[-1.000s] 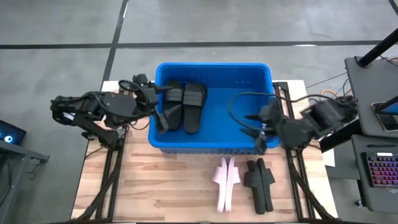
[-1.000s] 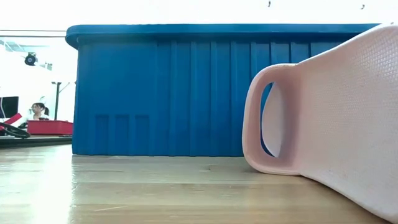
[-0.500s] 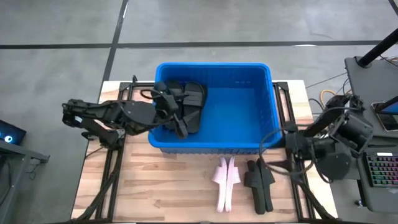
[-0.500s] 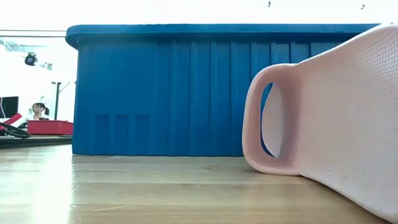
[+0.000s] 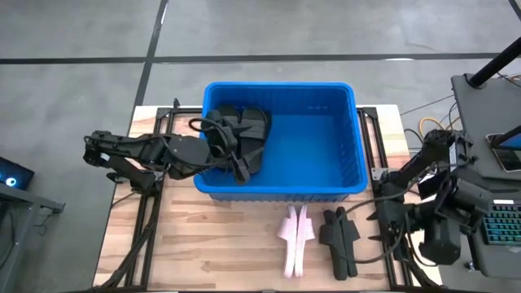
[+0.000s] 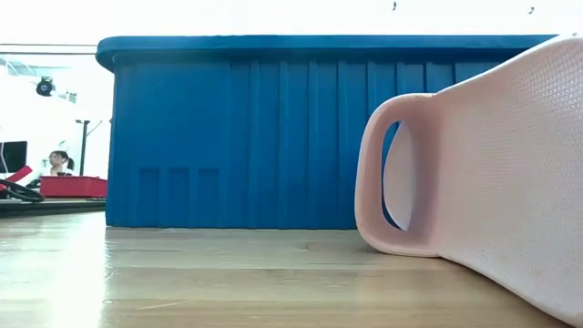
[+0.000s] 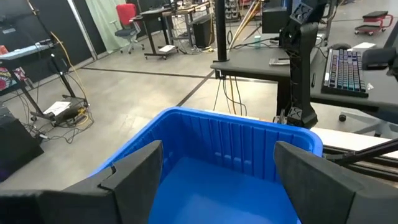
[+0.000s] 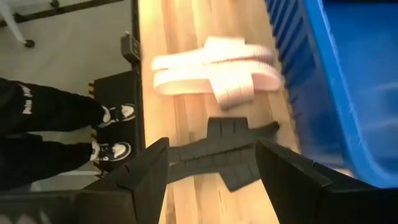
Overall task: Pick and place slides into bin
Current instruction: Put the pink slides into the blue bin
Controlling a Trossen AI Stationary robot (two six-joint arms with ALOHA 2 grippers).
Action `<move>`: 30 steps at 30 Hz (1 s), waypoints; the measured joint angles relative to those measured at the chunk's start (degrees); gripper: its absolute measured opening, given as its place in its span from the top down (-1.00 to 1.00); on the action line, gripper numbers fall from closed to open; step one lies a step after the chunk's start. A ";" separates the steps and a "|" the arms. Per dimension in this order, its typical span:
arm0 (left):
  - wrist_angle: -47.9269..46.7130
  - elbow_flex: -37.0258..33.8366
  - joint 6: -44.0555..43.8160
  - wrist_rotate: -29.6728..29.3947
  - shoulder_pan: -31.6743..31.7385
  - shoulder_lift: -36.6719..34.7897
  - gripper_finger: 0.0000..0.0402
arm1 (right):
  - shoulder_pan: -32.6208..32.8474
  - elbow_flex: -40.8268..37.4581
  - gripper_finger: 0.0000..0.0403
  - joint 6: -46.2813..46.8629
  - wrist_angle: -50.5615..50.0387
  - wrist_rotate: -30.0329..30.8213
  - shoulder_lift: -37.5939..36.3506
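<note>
right pincer (image 8: 211, 180): released, above black slides (image 8: 217, 155)
left pincer (image 7: 214, 180): released, over bin (image 7: 236, 149)
advice: descend centred, clench across both straps

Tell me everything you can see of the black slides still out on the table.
The black slides lie as a pair on the wooden table, pressed side by side, between the pink slides and the table's right edge, in front of the blue bin and apart from it. They look matte, rubbery, with wide ribbed straps. The right end effector hovers open above them, not touching.
</note>
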 joint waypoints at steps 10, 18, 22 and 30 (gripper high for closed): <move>-0.33 0.00 -1.51 0.04 -0.28 0.35 -0.45 | 3.66 -8.28 -0.12 10.50 0.29 -3.53 1.34; -0.31 0.00 -1.64 0.04 -0.41 0.63 -0.45 | 3.77 -14.22 -0.12 15.56 1.03 -9.86 3.81; -0.35 -0.02 -2.23 0.07 -0.46 0.63 -0.45 | 3.77 -15.98 -0.12 16.35 1.50 -9.94 6.02; -0.38 -0.09 -3.07 0.05 -0.63 0.63 -0.45 | 4.49 -18.65 -0.12 16.28 2.22 -9.95 10.88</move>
